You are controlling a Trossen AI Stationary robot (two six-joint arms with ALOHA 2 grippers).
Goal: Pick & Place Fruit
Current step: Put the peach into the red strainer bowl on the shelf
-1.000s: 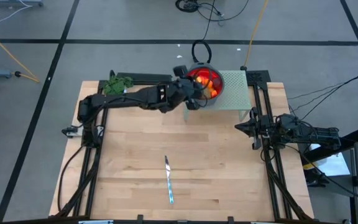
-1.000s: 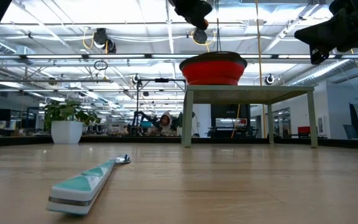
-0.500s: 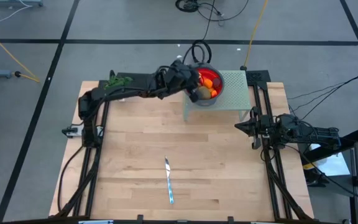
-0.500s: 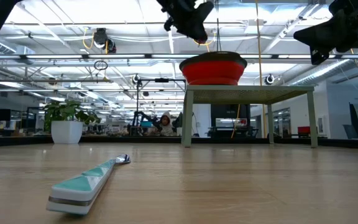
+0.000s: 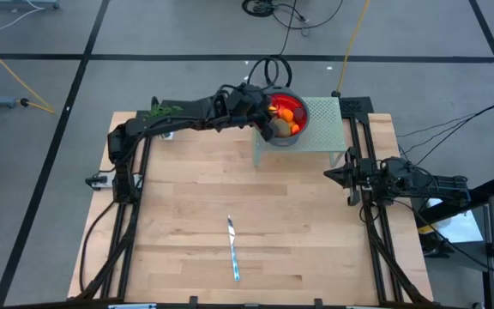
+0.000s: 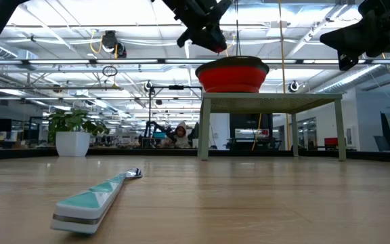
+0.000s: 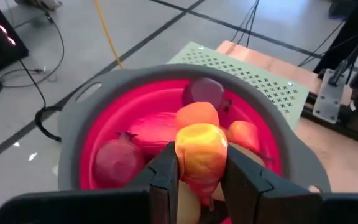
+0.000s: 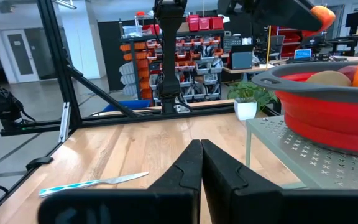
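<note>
- Your yellow-orange toy fruit piece [image 7: 201,152] sits clamped between the left gripper [image 7: 197,180] fingers, held above the red collapsible bowl with the grey rim [image 7: 79,118], upper centre of the high view.
- You can see more toy fruit in that bowl: a dark red ball [image 7: 114,163], an orange piece [image 7: 196,114] and a purple-red ball [image 7: 202,93].
- The bowl stands on a pale green perforated stand [image 5: 320,120] at the desk's [image 5: 178,215] far edge.
- Your right gripper [image 8: 201,163] waits at the right of the desk, fingers pressed together, holding nothing.
- A slim silver knife with a teal-patterned handle [image 5: 232,249] lies lower centre on the desk.
</note>
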